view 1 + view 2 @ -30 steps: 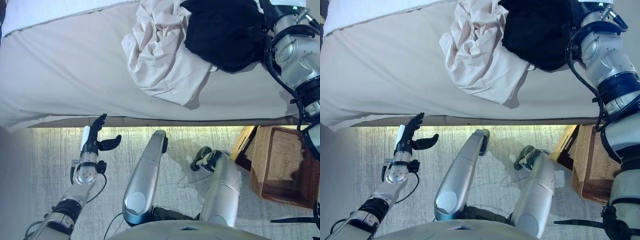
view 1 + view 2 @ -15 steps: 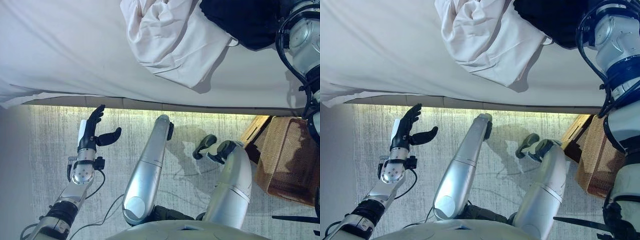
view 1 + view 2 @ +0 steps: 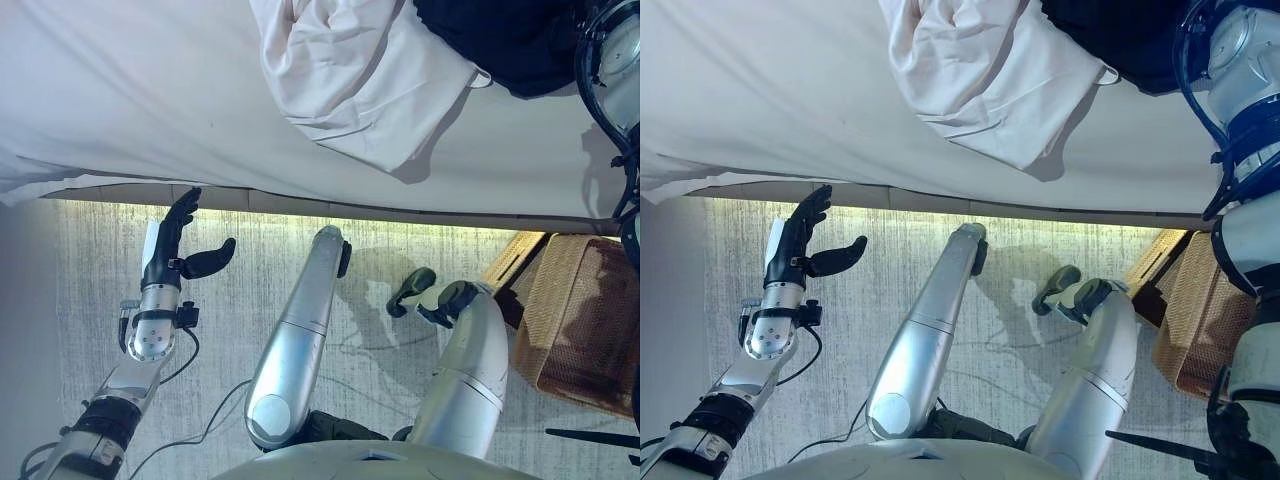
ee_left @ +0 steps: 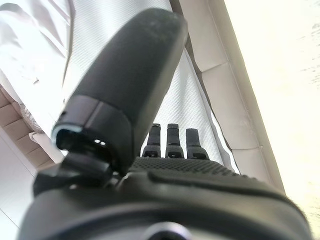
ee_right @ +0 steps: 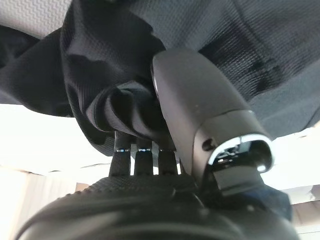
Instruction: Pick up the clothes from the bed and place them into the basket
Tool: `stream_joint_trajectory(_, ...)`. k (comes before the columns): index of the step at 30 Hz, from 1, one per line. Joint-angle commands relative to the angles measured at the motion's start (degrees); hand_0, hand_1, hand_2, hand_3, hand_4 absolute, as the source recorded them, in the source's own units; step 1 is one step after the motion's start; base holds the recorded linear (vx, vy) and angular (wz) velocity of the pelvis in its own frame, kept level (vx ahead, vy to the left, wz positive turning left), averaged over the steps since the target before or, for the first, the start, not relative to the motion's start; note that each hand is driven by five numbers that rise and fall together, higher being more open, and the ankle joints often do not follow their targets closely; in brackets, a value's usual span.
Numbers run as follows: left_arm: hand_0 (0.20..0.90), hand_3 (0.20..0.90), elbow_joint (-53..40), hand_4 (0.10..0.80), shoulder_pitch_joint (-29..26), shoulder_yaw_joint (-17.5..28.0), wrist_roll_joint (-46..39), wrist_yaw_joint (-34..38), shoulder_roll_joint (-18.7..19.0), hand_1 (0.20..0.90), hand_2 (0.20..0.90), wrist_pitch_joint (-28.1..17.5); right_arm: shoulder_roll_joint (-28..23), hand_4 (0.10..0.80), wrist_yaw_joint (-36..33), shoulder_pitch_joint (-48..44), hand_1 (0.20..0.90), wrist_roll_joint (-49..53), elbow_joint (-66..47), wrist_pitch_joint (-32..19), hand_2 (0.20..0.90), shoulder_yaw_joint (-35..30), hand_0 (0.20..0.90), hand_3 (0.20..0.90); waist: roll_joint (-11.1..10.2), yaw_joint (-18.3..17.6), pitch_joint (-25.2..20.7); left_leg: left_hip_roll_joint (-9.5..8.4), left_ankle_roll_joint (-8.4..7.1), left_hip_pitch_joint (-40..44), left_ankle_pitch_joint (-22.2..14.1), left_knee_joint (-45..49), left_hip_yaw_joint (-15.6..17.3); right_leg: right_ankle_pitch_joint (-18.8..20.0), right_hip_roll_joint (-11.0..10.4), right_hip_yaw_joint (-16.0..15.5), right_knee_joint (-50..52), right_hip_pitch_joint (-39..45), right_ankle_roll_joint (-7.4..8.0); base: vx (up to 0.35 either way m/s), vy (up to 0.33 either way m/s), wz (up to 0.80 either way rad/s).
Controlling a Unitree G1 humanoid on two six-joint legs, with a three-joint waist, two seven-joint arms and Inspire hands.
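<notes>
A black garment [image 3: 510, 40] lies bunched on the bed [image 3: 130, 90] at the far right, beside a crumpled pale beige garment [image 3: 360, 80]. In the right wrist view my right hand [image 5: 150, 200] has its fingers curled into the black garment [image 5: 115, 65], with the thumb over the cloth. In the eye views that arm shows, at the upper right. My left hand [image 3: 165, 262] hangs open over the floor just below the bed's edge and holds nothing; its fingers [image 4: 172, 140] are straight. A brown wicker basket [image 3: 570, 330] stands on the floor at the lower right.
The bed's edge [image 3: 300, 200] runs across the view, with a grey carpet [image 3: 230, 330] below it. A light wooden box [image 3: 505, 275] leans against the basket's left side.
The camera has shifted, so both garments sit nearer the top. My right hand stays in the black garment. My left hand stays open by the bed's edge.
</notes>
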Motion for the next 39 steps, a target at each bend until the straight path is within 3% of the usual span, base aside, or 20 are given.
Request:
stream_joint_trajectory(1,0.9,0.9,-4.47,0.8,3.73,6.02,-2.15,0.78,3.12,0.9,0.9,-5.49,-3.32,0.1,-1.52,-2.93,0.3,-0.55,-1.14,-1.25,0.3,0.37,0.3,0.2,-0.54,1.01,-2.68,-0.23,2.25,8.43,1.09,-5.95,6.62,-0.12,5.59,-3.83,-1.4,9.42,0.22,0.076,0.012,0.01)
stream_joint_trajectory(12,0.9,0.9,-5.44,0.8,6.69,6.32,-0.94,-4.03,3.4,0.9,0.9,-0.65,-6.22,0.1,1.44,2.93,0.3,-1.93,0.77,-4.35,0.3,-5.0,0.3,0.2,-3.27,1.04,-7.97,0.48,1.65,21.76,1.7,-11.8,6.13,0.49,6.0,-4.44,-9.41,23.85,0.18,0.132,-0.004,-0.03)
stream_joint_trajectory(18,0.9,0.9,-4.65,0.8,6.64,5.38,-0.57,-5.33,3.03,0.9,0.9,1.7,-7.66,0.1,3.18,6.23,0.3,-1.62,1.17,-5.61,0.3,-7.21,0.3,0.2,-4.34,0.85,-10.78,1.99,1.39,29.46,2.74,-18.49,6.6,1.93,7.07,-5.51,-17.82,33.53,-0.36,0.139,-0.011,-0.04)
stream_joint_trajectory(22,0.9,0.9,-4.04,0.8,6.79,5.31,0.29,-6.73,2.38,0.9,0.9,3.18,-8.61,0.1,4.2,7.82,0.3,-1.85,0.08,-6.02,0.3,-8.04,0.3,0.2,-5.46,0.67,-13.14,2.86,1.03,34.95,4.01,-24.78,6.94,3.58,8.14,-6.48,-25.29,40.4,-0.39,0.102,-0.02,-0.1)
stream_joint_trajectory(24,0.9,0.9,-4.22,0.8,6.8,5.04,0.98,-7.12,2.11,0.9,0.9,3.95,-9.44,0.1,4.63,8.44,0.3,-1.6,-0.24,-6.45,0.3,-8.33,0.3,0.2,-5.78,0.45,-14.36,3.15,1.07,36.78,6.6,-28.76,7.21,5.78,8.59,-7.31,-29.53,42.69,-0.82,0.06,-0.009,-0.11)
stream_joint_trajectory(34,0.9,0.9,-2.49,0.8,6.96,4.21,2.0,-8.16,0.67,0.9,0.9,5.97,-13.3,0.1,4.27,10.2,0.3,1.3,-2.4,-7.59,0.3,-9.72,0.3,0.2,-7.51,-1.77,-19.71,3.52,-0.78,49.11,10.3,-45.86,8.77,11.17,11.53,-6.64,-48.71,53.81,1.72,0.078,0.011,-0.07)
stream_joint_trajectory(39,0.9,0.9,-0.06,0.8,6.25,3.44,1.55,-7.25,-0.13,0.9,0.9,6.11,-16.05,0.1,1.56,9.44,0.3,5.86,-4.23,-10.8,0.3,-9.95,0.3,0.2,-8.32,-4.73,-23.11,3.49,-1.24,54.73,11.9,-54.36,10.82,14.26,12.57,-4.91,-56.24,56.62,3.87,0.008,0.054,-0.1)
